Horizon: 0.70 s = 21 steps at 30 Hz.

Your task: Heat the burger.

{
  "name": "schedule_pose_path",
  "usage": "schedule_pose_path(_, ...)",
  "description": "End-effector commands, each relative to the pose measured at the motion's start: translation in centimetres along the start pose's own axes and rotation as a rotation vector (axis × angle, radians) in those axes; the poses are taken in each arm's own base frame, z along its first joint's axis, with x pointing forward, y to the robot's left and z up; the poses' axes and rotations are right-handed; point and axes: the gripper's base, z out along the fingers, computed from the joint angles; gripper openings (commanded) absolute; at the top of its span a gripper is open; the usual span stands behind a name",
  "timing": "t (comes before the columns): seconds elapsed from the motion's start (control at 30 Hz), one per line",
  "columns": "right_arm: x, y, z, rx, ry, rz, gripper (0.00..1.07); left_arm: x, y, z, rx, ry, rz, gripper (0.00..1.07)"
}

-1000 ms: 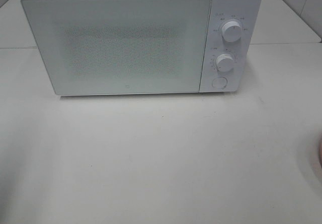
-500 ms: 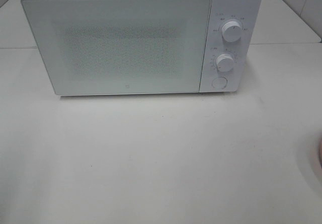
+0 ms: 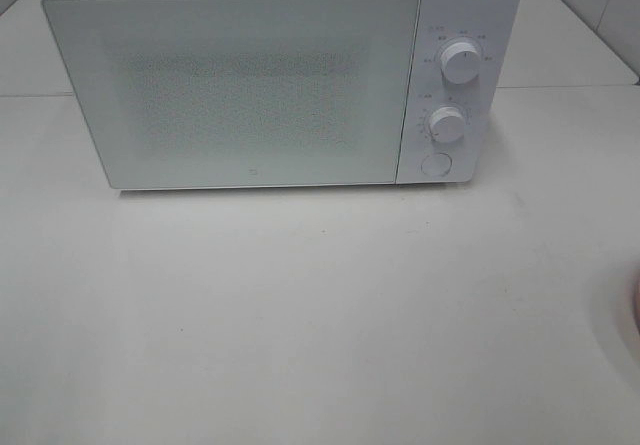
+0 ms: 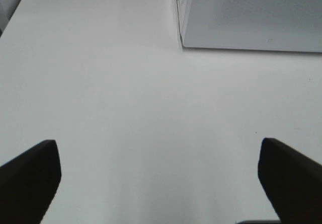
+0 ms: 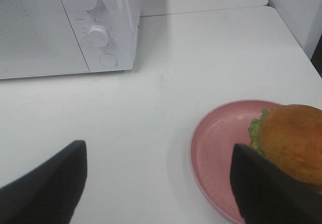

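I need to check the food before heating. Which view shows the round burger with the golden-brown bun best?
The right wrist view: the round golden-brown burger with green lettuce sits on the pink round plate, partly cut off. The exterior high view shows only a sliver of the plate's rim; the left wrist view shows neither.

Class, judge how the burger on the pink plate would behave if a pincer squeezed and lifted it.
The burger looks stacked, lettuce under a rounded bun, so layers may slide apart. Its glossy bun may slip. Sitting off-centre on the plate, it might tip that.

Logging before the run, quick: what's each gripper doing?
Left gripper: open, holding nothing.
Right gripper: open, holding nothing.
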Motion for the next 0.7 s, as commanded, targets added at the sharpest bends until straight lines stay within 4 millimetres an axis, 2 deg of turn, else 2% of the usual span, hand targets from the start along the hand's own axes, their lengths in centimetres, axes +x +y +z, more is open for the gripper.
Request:
schedule_pose_path(0.03, 0.08, 0.02, -0.37, -0.001, -0.034, -0.005, 0.76, 0.44, -0.07, -0.7, -0.007, -0.068, 0.004, 1.0)
schedule_pose_path(0.7, 0.03, 0.02, -0.34, -0.001, -0.031, -0.004, 0.76, 0.54, -0.1, -0.84, -0.007, -0.078, 0.007, 1.0)
